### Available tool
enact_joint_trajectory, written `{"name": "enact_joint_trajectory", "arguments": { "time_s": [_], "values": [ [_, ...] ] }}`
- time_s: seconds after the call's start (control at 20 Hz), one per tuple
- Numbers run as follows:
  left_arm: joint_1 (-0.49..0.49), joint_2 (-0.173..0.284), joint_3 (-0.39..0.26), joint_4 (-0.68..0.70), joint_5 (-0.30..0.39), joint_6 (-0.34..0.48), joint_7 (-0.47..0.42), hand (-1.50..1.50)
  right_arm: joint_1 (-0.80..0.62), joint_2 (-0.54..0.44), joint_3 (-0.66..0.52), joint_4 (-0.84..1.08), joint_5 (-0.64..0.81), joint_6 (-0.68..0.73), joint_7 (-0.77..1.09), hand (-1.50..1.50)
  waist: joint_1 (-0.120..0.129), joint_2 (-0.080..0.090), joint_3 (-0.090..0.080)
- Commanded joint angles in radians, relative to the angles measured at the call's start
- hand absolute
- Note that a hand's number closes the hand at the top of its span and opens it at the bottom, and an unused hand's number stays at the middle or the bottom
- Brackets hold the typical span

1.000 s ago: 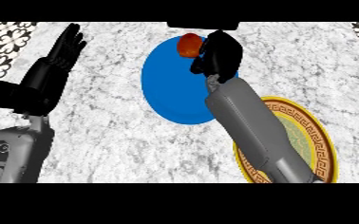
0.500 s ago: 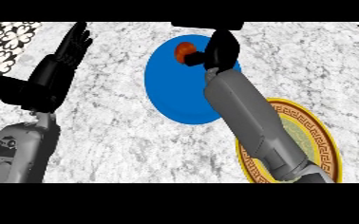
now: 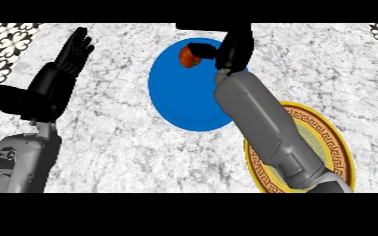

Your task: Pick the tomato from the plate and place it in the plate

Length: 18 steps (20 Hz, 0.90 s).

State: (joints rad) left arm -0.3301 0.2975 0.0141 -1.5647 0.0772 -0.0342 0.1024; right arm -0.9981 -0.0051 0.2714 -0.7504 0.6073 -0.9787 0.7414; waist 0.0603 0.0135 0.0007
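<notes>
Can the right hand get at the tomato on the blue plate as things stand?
Probably yes: the right hand is already at the tomato on the blue plate, its thumb reaching over it, nothing between them.

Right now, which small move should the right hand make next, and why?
Probably draw back from the tomato. The right hand is beside it on the blue plate, thumb reaching over it, and it looks already set down. The gold-rimmed plate is at lower right.
</notes>
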Motion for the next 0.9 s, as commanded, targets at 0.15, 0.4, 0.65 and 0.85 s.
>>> {"name": "enact_joint_trajectory", "arguments": {
  "time_s": [0.15,0.4,0.65,0.85],
  "values": [
    [0.065,0.005,0.03,-0.045,0.003,0.014,0.025,0.0,0.122,0.005,0.004,-0.157,-0.026,-0.163,-0.008,-1.5,-0.062,-0.02,0.0],
    [0.067,0.029,0.068,-0.026,0.007,-0.001,0.016,0.0,0.315,0.005,0.055,-0.383,0.04,-0.18,0.011,-1.5,-0.088,-0.025,-0.001],
    [0.101,0.007,0.06,-0.02,-0.013,-0.002,-0.027,0.0,0.592,-0.068,0.121,-0.712,0.118,-0.074,0.034,-1.5,-0.091,-0.023,-0.001],
    [0.099,-0.019,0.032,-0.086,-0.04,0.027,0.027,0.0,0.796,-0.13,0.157,-0.876,0.118,-0.059,-0.005,-1.5,-0.076,-0.019,-0.001]
  ]
}}
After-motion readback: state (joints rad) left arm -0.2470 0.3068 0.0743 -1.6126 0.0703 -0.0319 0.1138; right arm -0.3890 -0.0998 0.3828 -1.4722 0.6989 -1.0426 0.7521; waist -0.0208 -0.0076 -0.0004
